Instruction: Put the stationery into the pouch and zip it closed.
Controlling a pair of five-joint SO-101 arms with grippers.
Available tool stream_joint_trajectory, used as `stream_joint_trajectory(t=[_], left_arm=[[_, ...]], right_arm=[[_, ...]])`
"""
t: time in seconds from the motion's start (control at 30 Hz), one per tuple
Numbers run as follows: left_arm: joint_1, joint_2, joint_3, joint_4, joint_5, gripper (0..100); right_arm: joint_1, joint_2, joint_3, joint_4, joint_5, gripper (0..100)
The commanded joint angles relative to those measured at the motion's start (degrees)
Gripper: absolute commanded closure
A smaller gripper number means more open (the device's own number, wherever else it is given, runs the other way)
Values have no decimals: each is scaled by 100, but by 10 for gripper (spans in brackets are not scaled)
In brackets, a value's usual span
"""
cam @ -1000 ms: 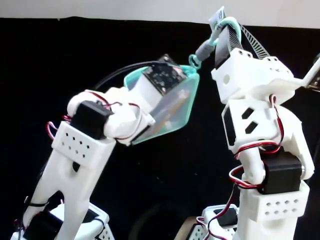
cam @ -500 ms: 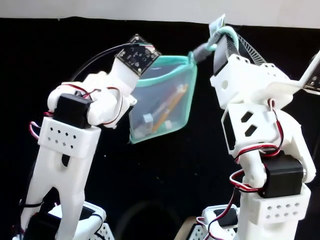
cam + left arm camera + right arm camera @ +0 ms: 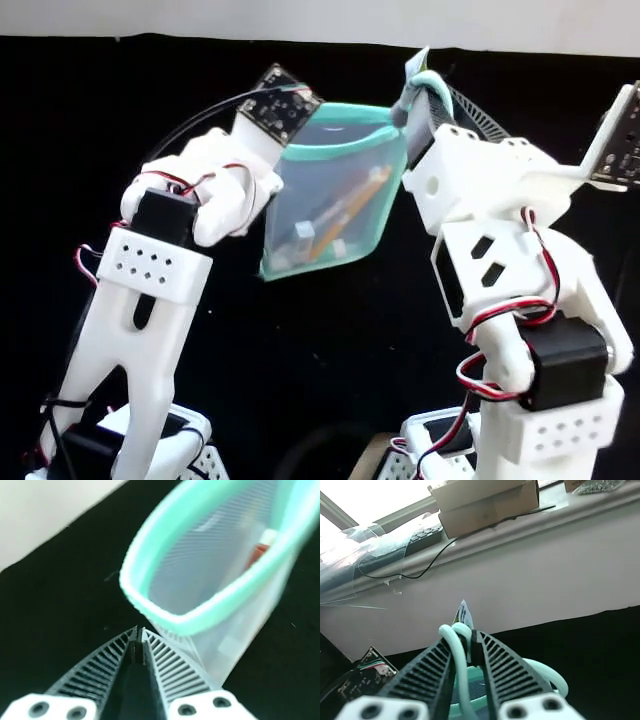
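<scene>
Right now the pouch (image 3: 335, 205) hangs in the air above the black counter (image 3: 330, 350), held by my right arm alone. The left end effector (image 3: 139, 632) is closed on nothing beside the pouch's corner, just below the teal rim, and the mesh wall lies against one finger. The right end effector (image 3: 468, 635) is clamped on the teal loop (image 3: 451, 632) at the opposite top corner. In the high view the stationery (image 3: 345, 205), an orange pencil with a few small pieces, lies slanted inside, low against the clear wall. The mouth gapes open. Compared with half a second ago, the right arm has leaned in toward the left one. The top edge now sits more level and the opening is wider.
</scene>
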State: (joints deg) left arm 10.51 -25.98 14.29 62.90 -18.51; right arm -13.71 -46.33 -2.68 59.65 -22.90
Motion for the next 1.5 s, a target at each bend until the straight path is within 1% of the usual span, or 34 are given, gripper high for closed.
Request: stream_joint_trajectory(t=[0.0,0.07,0.2,0.5,0.67,0.83,0.93,1.07,1.13,1.37,1.47], left_arm=[[-338,13,-13,-413,237,993],[-453,13,-13,-466,360,993],[-462,13,40,-492,387,993],[-453,22,57,-492,387,993],[-444,22,57,-492,387,993],[-110,22,57,-492,387,993],[92,31,127,-800,387,993],[136,259,514,-1600,387,993],[136,382,620,-1811,387,993],[163,541,497,-1837,387,993],[338,549,356,-1837,387,993]], right_arm=[[-66,-101,-743,22,-35,991],[-215,-92,-1007,84,-53,991],[-505,-92,-1218,435,-53,991],[-585,-57,-1182,444,-70,991],[-1103,-40,-1174,470,-70,991],[-1332,-40,-1165,470,-70,991],[-1455,-40,-1156,479,-70,991],[-1771,-84,-734,602,-62,991],[-1886,-92,-558,734,-62,991],[-1982,-66,-303,743,-62,991],[-1982,-48,-312,734,-62,991]])
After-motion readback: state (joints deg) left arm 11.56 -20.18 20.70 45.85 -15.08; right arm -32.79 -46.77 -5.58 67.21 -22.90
